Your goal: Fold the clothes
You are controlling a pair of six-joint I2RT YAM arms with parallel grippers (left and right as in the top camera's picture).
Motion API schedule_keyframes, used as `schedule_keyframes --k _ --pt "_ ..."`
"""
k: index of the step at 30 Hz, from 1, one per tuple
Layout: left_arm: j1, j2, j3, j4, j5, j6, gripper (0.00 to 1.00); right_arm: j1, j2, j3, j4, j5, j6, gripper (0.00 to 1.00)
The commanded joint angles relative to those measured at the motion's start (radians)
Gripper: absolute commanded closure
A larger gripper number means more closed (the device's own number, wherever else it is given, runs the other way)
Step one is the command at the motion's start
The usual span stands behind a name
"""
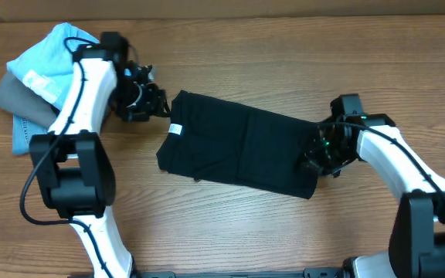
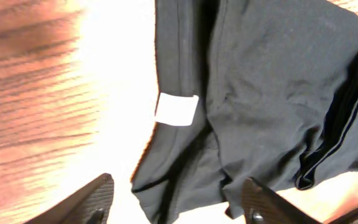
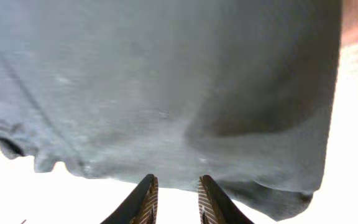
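The clothes, a black T-shirt (image 1: 242, 143), lie folded into a long slab across the middle of the table, with the white neck tag (image 1: 176, 129) at the left end. My left gripper (image 1: 159, 104) hovers just off that end and is open. In the left wrist view the shirt (image 2: 260, 93) and its tag (image 2: 176, 109) lie ahead of the left gripper (image 2: 179, 180), whose jaws stand wide apart, free of the cloth. My right gripper (image 1: 315, 158) sits at the shirt's right end. The right wrist view shows the right gripper (image 3: 176, 179) open a narrow gap at the shirt's (image 3: 166, 81) hem, gripping nothing.
At the back left, behind my left arm, lies a pile: a light blue shirt (image 1: 49, 58) on top, a grey garment (image 1: 18, 96) beneath it and a blue denim piece (image 1: 22, 135) at its front. Bare wooden table (image 1: 230, 224) stretches along the front.
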Motion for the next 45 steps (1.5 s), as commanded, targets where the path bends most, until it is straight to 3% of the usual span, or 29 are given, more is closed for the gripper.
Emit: schedule_keyframes --k 1,7,15,21,26,32,38,45 --pt "-0.016 0.035 -0.059 0.015 0.097 0.132 0.28 0.003 -0.013 0.016 0.012 -0.005 -0.008 0.73" --pt "-0.042 0.100 -0.138 0.093 0.153 0.182 0.26 0.003 -0.013 0.016 0.032 0.054 0.037 0.70" --pt "-0.063 0.203 -0.145 0.155 0.064 0.182 0.26 0.003 -0.013 0.008 0.042 0.066 0.037 0.69" --pt "-0.126 0.281 -0.145 0.154 0.125 0.182 0.34 0.003 -0.011 0.004 0.045 0.066 0.037 0.70" --pt "-0.195 0.293 -0.145 0.151 0.091 0.180 0.51 0.003 -0.011 0.004 0.046 0.066 0.037 0.70" --pt "-0.212 0.293 -0.143 0.142 0.059 0.143 0.96 0.003 -0.011 0.004 0.043 0.066 0.037 0.71" --pt "-0.163 0.277 -0.075 0.017 0.027 0.144 0.96 0.003 -0.011 0.004 0.036 0.066 0.037 0.74" --pt "-0.080 0.212 0.262 -0.257 -0.062 0.144 0.96 0.003 -0.011 0.004 0.032 0.066 0.037 0.77"
